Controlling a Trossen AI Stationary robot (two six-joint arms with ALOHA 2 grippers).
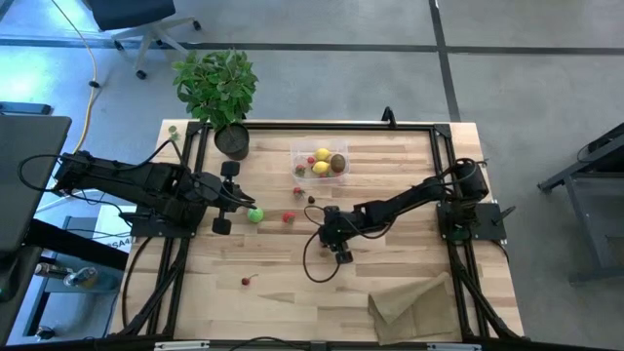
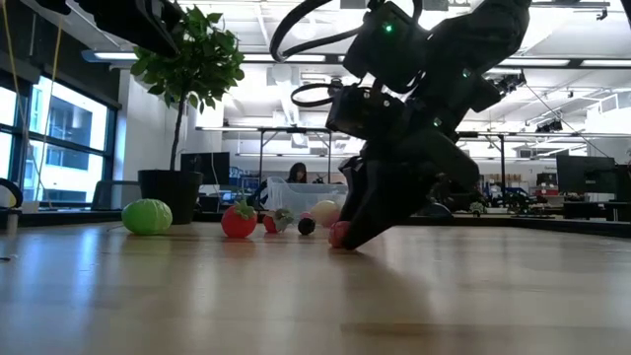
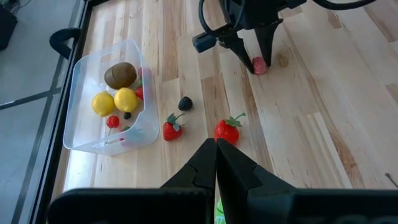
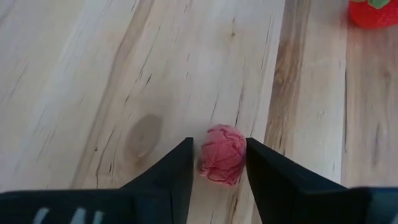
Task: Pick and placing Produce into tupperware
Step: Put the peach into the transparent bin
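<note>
A pink raspberry (image 4: 222, 155) lies on the wooden table, with my right gripper (image 4: 219, 155) closing on it; it also shows in the low view (image 2: 339, 234). The clear tupperware (image 3: 79, 62) at the far middle of the table holds two lemons (image 3: 115, 101), a kiwi (image 3: 120, 74) and small red berries. Two strawberries (image 3: 227, 130) (image 3: 172, 129) and a blackberry (image 3: 185, 103) rest on the wood beside it. My left gripper (image 3: 216, 158) is shut and hangs in the air over the green lime (image 1: 255, 214), touching nothing. My right gripper is closing on the raspberry's two opposite sides (image 4: 239, 158) with its two fingers (image 4: 261, 168). They slant down at it from the table's right side. The raspberry sits on the table between them.
A potted plant (image 1: 219, 88) stands at the far left corner. A brown paper bag (image 1: 414, 307) lies at the near right. One more small red berry (image 1: 246, 282) lies near the front left. The blackberry and a strawberry lie between my right gripper and the tupperware.
</note>
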